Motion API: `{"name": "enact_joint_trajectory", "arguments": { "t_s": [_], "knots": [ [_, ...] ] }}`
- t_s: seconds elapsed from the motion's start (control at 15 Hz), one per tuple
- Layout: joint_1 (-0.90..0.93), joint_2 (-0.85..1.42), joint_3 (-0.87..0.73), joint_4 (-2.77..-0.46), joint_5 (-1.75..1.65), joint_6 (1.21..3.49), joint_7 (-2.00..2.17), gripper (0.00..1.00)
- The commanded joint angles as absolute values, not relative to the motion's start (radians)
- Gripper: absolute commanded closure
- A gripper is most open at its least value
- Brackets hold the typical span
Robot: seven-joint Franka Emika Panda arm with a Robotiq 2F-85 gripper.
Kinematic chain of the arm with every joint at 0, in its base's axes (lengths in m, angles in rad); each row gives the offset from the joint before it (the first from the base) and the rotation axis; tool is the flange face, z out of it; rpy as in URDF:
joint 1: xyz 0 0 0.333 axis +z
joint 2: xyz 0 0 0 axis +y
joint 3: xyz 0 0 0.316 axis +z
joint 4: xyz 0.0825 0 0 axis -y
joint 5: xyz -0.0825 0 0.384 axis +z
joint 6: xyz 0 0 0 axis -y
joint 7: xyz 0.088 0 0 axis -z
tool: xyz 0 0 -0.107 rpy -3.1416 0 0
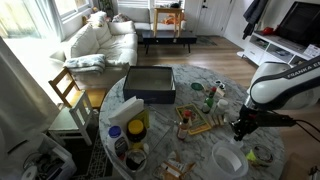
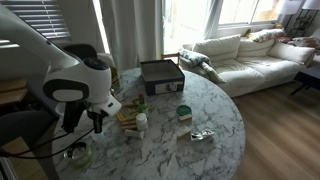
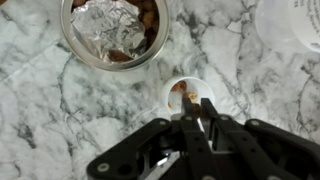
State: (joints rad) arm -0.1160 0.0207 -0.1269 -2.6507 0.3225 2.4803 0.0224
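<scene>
Down low over the marble table, gripper pinched together, tips right at one small white cup with brown bits inside. Just beyond it, crowding close, one foil-lined bowl; off to the side, one white container. Farther across in an exterior view, one dark box, well apart.

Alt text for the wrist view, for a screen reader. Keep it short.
The pincer, jaws closed together, hangs just over a small white cup with something brown inside, on a marble table. Higher in the picture sits a foil-lined bowl of brown food; a white container shows at the top right corner.
</scene>
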Motion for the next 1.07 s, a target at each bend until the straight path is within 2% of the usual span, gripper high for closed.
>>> {"name": "enact_joint_trajectory", "arguments": {
  "t_s": [0.0,0.07,0.13,0.6,0.67,1.0],
  "knots": [
    [-0.119,0.061,-0.12,-2.624,0.36,2.501,-0.016,0.62],
    [-0.121,0.061,-0.12,-2.619,0.359,2.489,-0.016,0.61],
    [-0.123,0.055,-0.122,-2.615,0.349,2.478,-0.011,0.56],
    [-0.128,-0.013,-0.123,-2.583,0.382,2.338,-0.029,0.04],
    [-0.124,-0.028,-0.121,-2.576,0.407,2.291,-0.048,0.0],
    [-0.093,-0.081,-0.107,-2.549,0.489,2.038,-0.216,0.0]
  ]
}}
